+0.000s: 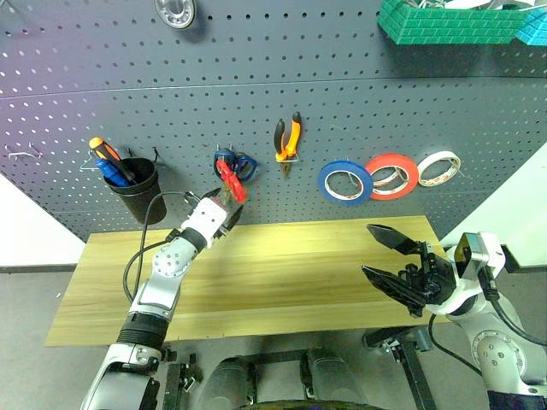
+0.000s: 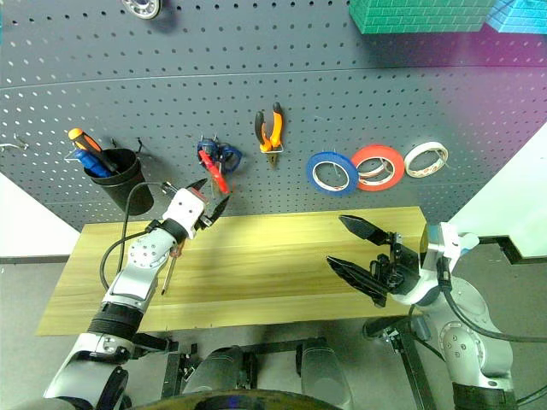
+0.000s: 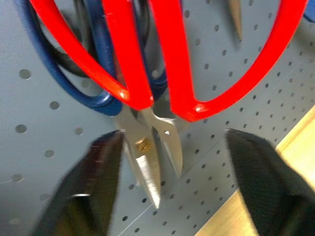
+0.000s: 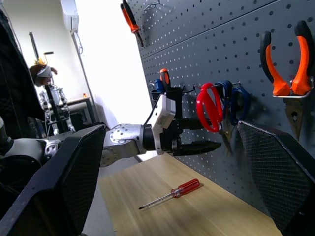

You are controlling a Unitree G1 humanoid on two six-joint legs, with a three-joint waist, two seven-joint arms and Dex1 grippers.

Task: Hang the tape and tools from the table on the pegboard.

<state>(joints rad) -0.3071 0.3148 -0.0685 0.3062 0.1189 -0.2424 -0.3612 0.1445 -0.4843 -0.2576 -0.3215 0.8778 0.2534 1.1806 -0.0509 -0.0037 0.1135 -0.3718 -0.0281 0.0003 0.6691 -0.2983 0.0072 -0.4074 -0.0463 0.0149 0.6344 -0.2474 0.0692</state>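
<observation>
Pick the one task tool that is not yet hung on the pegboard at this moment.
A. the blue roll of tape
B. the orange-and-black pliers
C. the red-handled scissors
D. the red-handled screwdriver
D: the red-handled screwdriver lies flat on the table, while the pliers, red-handled scissors and blue tape hang on the pegboard.

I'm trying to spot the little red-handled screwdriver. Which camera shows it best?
The right wrist view: the red-handled screwdriver lies whole on the table, below the open left gripper. In the right eye view, only a thin sliver of it shows beside the left arm.
</observation>
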